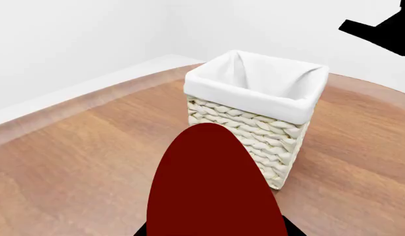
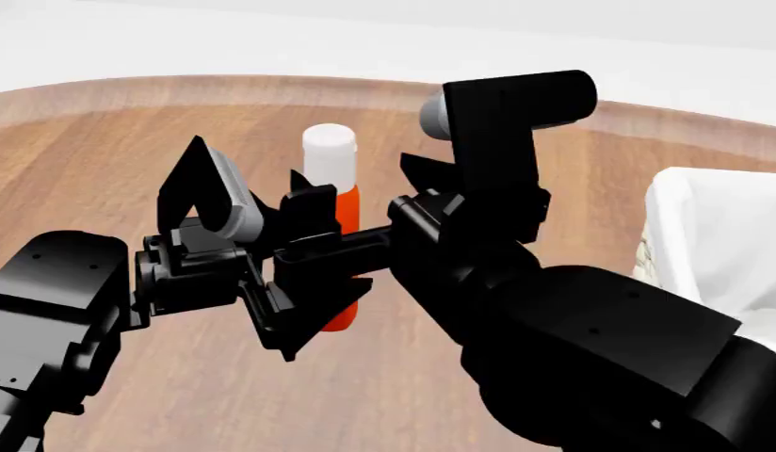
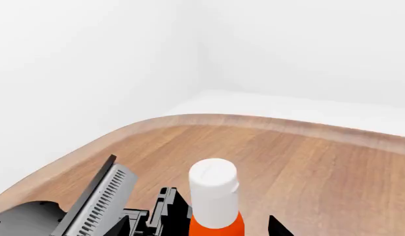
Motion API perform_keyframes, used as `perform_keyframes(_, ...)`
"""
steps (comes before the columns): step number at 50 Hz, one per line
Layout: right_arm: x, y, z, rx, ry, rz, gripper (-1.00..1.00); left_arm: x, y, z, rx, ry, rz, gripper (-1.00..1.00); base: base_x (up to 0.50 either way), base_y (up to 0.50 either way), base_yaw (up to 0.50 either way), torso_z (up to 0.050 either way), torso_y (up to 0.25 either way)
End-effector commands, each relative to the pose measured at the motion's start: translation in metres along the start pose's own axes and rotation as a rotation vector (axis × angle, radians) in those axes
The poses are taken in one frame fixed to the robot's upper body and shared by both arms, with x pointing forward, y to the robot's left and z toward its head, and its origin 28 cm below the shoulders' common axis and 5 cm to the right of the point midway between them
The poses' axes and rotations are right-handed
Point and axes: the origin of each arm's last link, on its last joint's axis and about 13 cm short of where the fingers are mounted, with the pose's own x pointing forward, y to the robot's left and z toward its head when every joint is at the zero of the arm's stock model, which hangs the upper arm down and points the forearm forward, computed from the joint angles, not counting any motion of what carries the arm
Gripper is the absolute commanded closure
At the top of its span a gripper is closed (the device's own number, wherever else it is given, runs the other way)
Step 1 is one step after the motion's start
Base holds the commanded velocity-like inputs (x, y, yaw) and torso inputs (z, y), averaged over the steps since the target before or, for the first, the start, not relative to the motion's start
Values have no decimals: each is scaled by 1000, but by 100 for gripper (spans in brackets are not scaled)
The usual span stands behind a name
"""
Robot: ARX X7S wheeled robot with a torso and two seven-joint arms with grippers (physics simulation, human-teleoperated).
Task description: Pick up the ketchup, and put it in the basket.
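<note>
Here the ketchup (image 2: 342,202) bottle is held upright above the wooden table (image 2: 99,169), clamped between the fingers of the left gripper (image 2: 315,273). The right gripper (image 2: 218,202) is seen just beside it with its fingers spread wide and not holding it. The basket (image 2: 721,226) is set on the table, well apart to the right.
</note>
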Motion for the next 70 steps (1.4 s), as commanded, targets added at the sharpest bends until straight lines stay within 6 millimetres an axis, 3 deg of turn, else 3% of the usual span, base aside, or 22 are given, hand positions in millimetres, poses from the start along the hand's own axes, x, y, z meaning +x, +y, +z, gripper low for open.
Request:
perform_keyframes(1, 24, -5, -5, 48, 10, 39, -100, 8, -5, 0, -40, -56, -53, 100, 0, 0, 0, 0, 0)
perform_keyframes(14, 39, -17, -11, 87, 34, 23, -100, 6, -3, 2, -38, -57, -53, 100, 0, 0, 0, 0, 1)
perform_keyframes(51, 64, -26, -13, 91, 68, 29, -100, 10, -6, -1, -29, -44, -69, 100, 0, 0, 0, 0, 0)
perform_keyframes(52, 65, -26, -13, 91, 69, 28, 100, 10, -6, -1, -29, -43, -70, 100, 0, 0, 0, 0, 0)
perform_keyframes(70, 66, -27, -14, 78, 63, 18, 100, 9, -5, 1, -25, -48, -64, 100, 0, 0, 0, 1, 1)
